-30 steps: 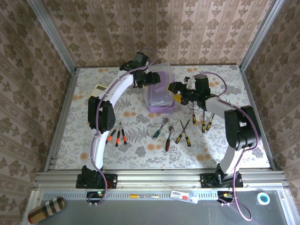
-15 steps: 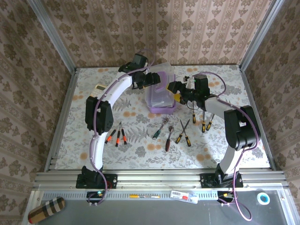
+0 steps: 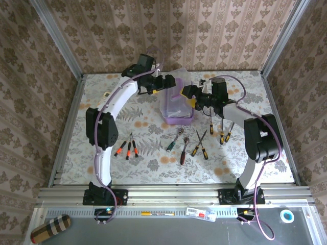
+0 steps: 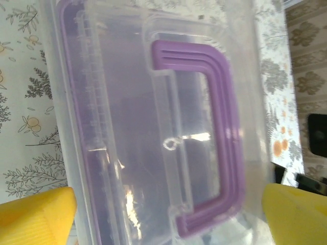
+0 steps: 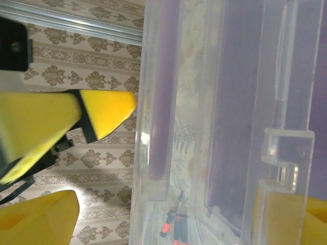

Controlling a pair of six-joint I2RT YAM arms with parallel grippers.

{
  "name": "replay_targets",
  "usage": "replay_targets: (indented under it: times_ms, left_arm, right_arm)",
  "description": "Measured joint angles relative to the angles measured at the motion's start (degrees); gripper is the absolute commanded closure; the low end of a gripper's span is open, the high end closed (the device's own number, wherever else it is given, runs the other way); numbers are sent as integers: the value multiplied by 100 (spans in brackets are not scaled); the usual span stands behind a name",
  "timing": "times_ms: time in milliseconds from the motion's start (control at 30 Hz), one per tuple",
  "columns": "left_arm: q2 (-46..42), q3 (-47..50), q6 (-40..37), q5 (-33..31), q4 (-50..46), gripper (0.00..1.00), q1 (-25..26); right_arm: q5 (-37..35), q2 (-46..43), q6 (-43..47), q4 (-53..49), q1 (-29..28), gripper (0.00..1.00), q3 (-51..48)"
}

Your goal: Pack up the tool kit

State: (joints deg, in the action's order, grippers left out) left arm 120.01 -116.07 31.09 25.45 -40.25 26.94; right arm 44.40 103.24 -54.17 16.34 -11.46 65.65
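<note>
Pincer left (image 3: 170, 82) wide, astride lid (image 4: 127, 122) | pincer right (image 3: 188, 93) wide, astride case wall (image 5: 159, 97) | nothing gripped

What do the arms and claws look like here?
Both the left arm and right arm have white links, black joints and a purple cable looped alongside. The left claw and right claw have yellow fingers.

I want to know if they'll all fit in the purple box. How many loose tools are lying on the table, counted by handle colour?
orange-handled tools: 3
yellow-and-black-handled screwdrivers: 5
green-handled tool: 1
dark-red-handled tool: 1
Total: 10
</note>
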Motion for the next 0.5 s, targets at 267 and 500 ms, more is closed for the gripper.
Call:
replay_targets:
  times_ms: [267, 500]
  left_arm:
    - [-1274, 1799, -70, -133, 570, 7, -455]
    - [-1950, 3534, -68, -706, 909, 10, -804]
  right_arm:
    - [20, 0, 101, -334, -7, 10, 201]
    - [20, 0, 319, -748, -22, 11, 483]
